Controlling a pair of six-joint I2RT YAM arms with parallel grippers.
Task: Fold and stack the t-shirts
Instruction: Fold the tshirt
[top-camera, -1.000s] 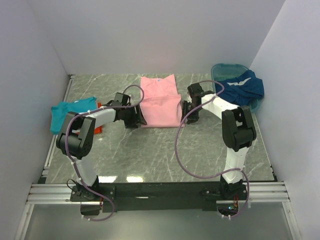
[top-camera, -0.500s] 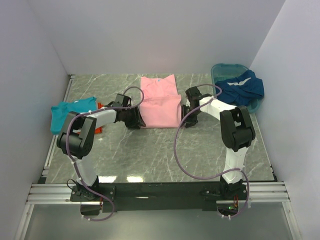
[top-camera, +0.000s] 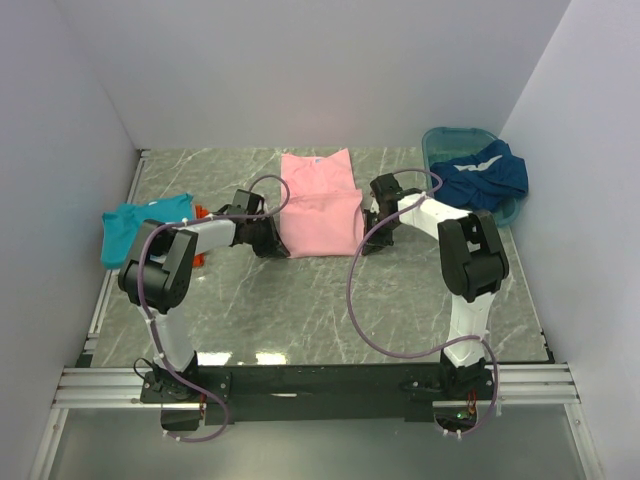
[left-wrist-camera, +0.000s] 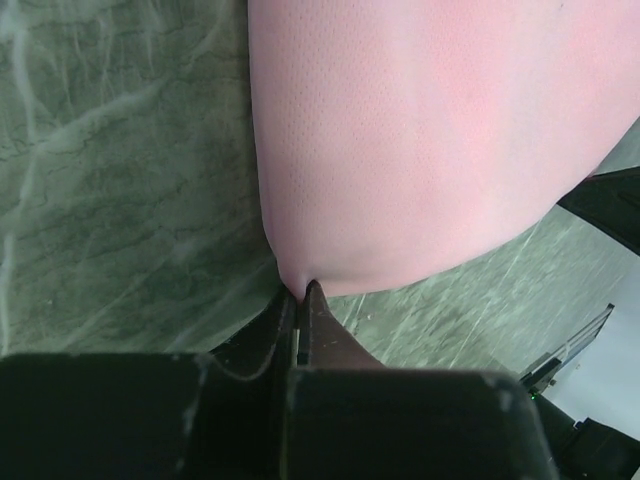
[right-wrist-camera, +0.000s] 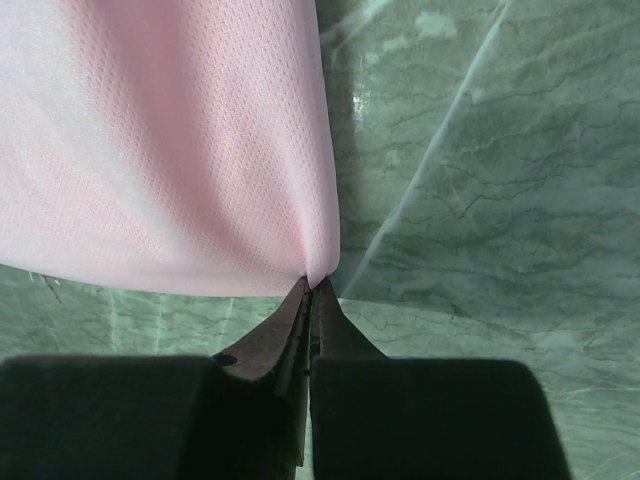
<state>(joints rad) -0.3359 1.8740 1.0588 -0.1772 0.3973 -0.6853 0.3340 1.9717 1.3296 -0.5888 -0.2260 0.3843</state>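
You've got the light pink fine-mesh cloth t-shirt (top-camera: 320, 205) lying flat mid-counter, its near half looking already doubled over, and both arms are working its near edge. Your left claw (left-wrist-camera: 305, 290) is pinched together on the pink shirt's near-left corner, and your right claw (right-wrist-camera: 312, 285) is pinched together on the near-right corner. In both wrist views the hem is nipped right at the tips, so there's not much cloth in the bite.

I'd call this the start of the next fold: corners gripped, lift not yet begun. The next move wants both corners raised level and carried toward the pink shirt's far edge so the crease comes out straight. With that thin a bite, go gentle or a corner could slip.

Room-wise, the grey marbled counter (top-camera: 300, 310) is bare on the near side of the pink shirt and shorter on the far side. Left of it sit the teal cloth t-shirt (top-camera: 130, 225) and a bit of orange cloth t-shirt (top-camera: 197, 212). Right of it the dark blue white-trimmed t-shirt (top-camera: 485, 172) drapes over the rigid teal plastic basin (top-camera: 455, 137). All are well apart from it.
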